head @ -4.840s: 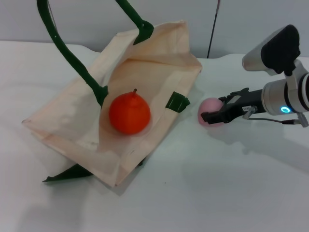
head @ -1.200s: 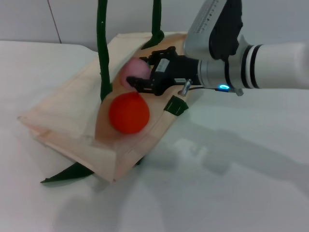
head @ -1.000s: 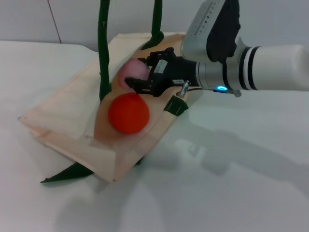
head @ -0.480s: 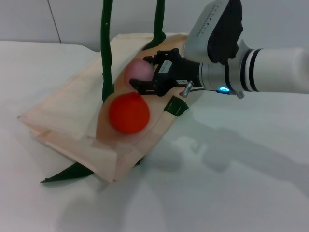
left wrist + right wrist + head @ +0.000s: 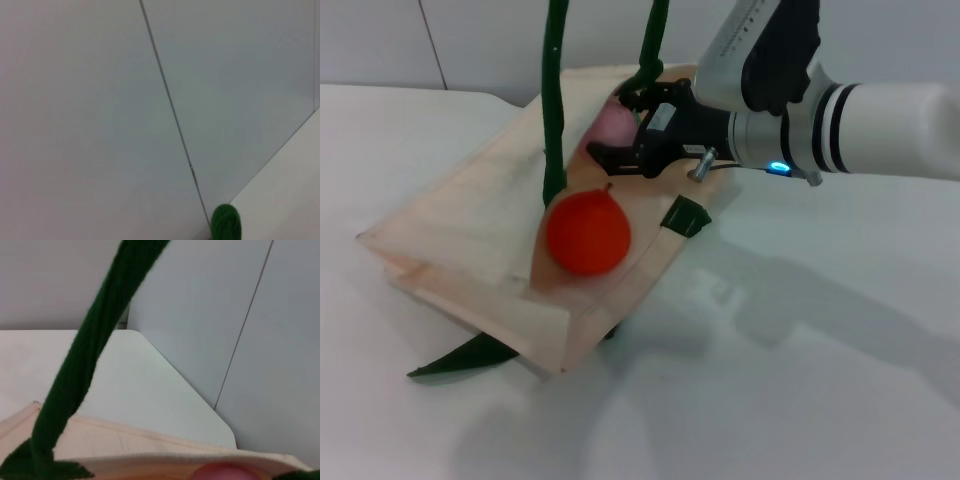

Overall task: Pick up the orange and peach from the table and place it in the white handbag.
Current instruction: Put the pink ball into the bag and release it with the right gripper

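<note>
Cream cloth bag (image 5: pixel 470 240) lies on a white bench (image 5: pixel 800 380), its mouth open toward the right. Two dark green handles (image 5: pixel 555 90) rise straight up from the bag and leave the head view at the top edge.

Inside the bag's mouth sits the orange (image 5: pixel 587 232), resting on the lower cloth with its stem nub up. A green tab (image 5: pixel 686 215) lies at the bag's edge just beside it.

The right gripper (image 5: pixel 620 135) reaches in from the right, over the far end of the mouth. Its black fingers (image 5: pixel 615 158) are closed around the peach (image 5: pixel 615 124), which is held above the bag's inside, beyond the orange and apart from it. In the right wrist view, a sliver of the peach (image 5: pixel 227 472) shows just past the bag's rim (image 5: pixel 150 450).

The left wrist view shows only a wall and a bit of green handle (image 5: pixel 226 222), and the left gripper's fingers are nearly closed.
</note>
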`<state>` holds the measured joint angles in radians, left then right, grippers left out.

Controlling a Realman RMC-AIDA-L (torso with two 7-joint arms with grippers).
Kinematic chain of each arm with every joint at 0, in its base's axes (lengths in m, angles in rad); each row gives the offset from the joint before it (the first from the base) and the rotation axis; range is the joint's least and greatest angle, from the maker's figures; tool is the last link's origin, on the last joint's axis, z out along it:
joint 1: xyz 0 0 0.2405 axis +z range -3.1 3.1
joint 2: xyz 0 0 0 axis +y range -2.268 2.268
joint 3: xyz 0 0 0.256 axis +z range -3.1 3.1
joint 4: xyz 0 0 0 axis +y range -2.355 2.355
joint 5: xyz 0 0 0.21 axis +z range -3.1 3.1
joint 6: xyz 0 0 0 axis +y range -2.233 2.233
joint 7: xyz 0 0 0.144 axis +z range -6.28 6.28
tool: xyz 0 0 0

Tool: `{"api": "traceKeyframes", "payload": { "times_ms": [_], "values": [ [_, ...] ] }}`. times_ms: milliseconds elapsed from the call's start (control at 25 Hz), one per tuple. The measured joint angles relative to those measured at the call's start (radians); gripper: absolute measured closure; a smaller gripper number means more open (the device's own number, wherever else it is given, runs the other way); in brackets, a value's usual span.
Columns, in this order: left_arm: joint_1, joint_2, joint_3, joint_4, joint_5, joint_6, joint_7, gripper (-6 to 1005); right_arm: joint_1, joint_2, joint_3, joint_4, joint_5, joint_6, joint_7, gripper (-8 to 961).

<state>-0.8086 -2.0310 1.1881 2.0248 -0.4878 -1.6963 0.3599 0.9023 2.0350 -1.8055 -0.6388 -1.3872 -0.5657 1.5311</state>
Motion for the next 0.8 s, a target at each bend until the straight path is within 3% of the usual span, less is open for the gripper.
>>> {"api": "traceKeyframes", "payload": {
  "times_ms": [800],
  "values": [
    [-0.018, -0.002, 0.048, -0.003, 0.0, 0.021, -0.015, 891, 0.025, 0.005, -0.035, 0.05, 0.001, 0.075, -0.008, 136]
  ]
}}
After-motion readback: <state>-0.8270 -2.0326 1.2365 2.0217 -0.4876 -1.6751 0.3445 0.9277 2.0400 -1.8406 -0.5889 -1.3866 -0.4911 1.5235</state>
